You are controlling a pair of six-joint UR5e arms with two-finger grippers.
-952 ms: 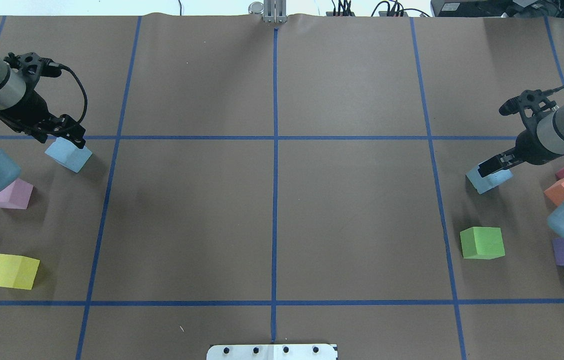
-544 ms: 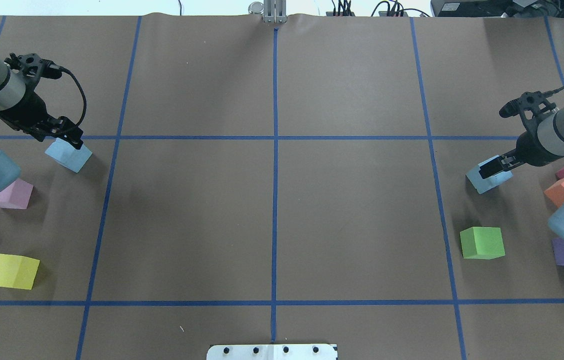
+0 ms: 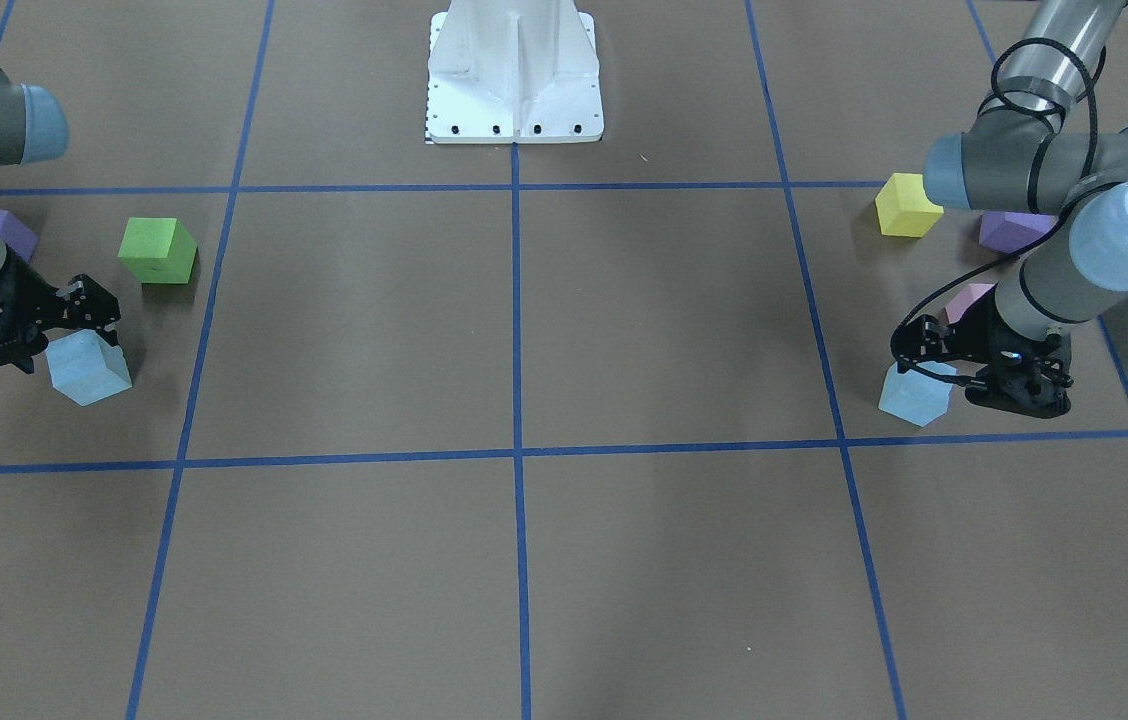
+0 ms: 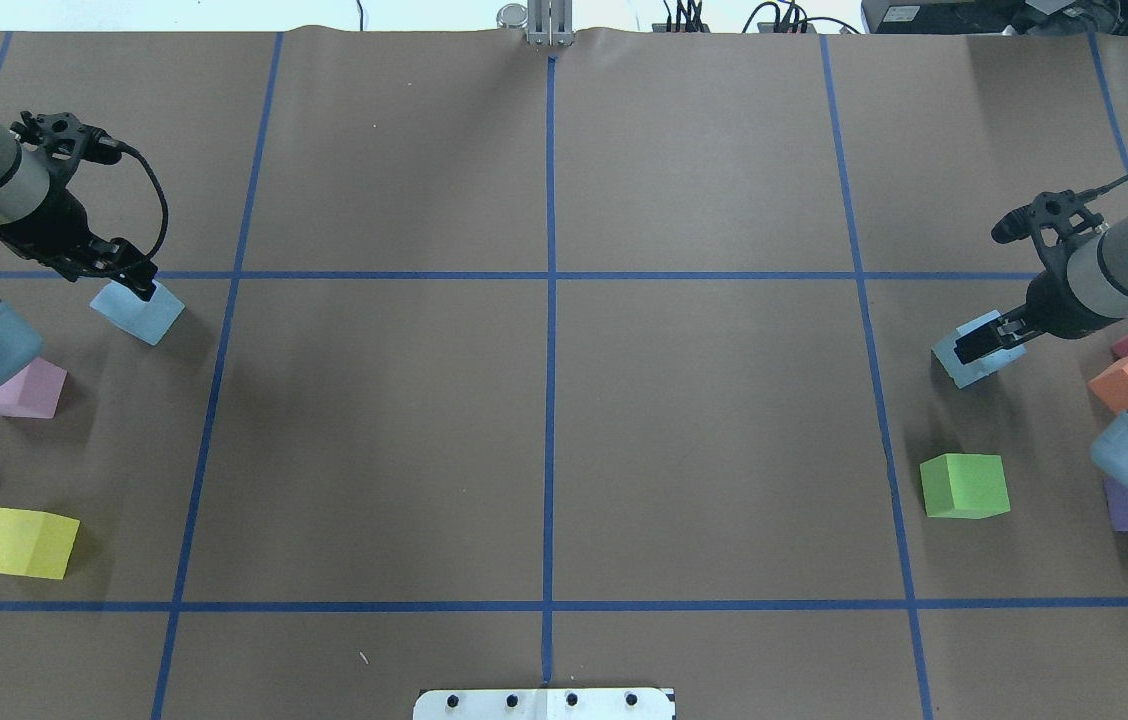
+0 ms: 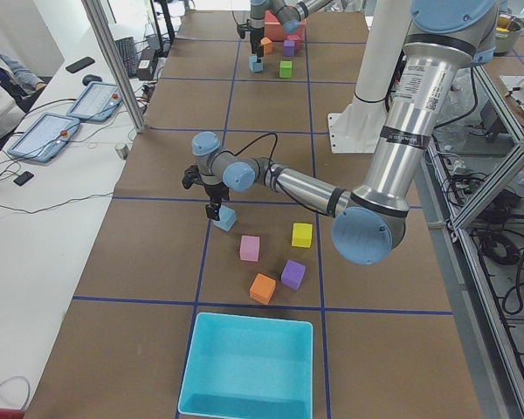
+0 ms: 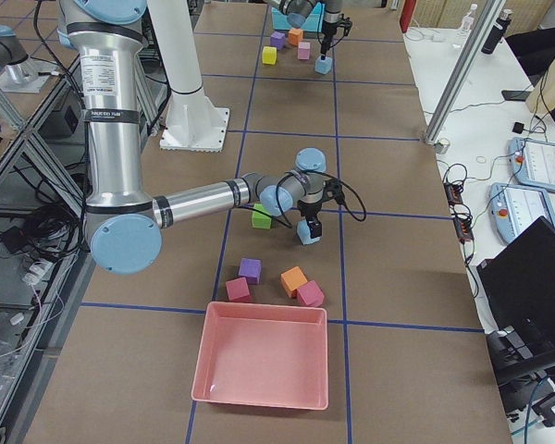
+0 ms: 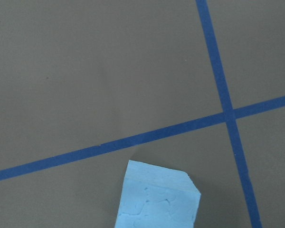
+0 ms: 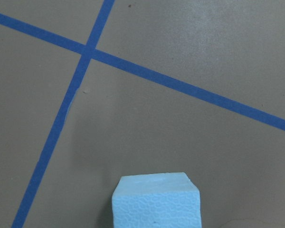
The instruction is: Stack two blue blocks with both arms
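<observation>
Blue blocks [image 4: 140,318] [image 4: 969,370] rest on the brown-papered table [image 4: 544,450] at its two ends, well apart, each farther from the robot than the nearer cubes: a yellow cube [image 4: 24,542] and a pink cube [image 4: 24,388] on the left, a green cube [image 4: 964,485] on the right. The left gripper [image 4: 142,287] is still coming down above the left-hand block, just short of a blue tape line [image 4: 544,275], and the right gripper [image 4: 979,342] hovers just above the other. Neither wrist camera shows the fingers, but both pairs are spread and neither is pressing the foam.
</observation>
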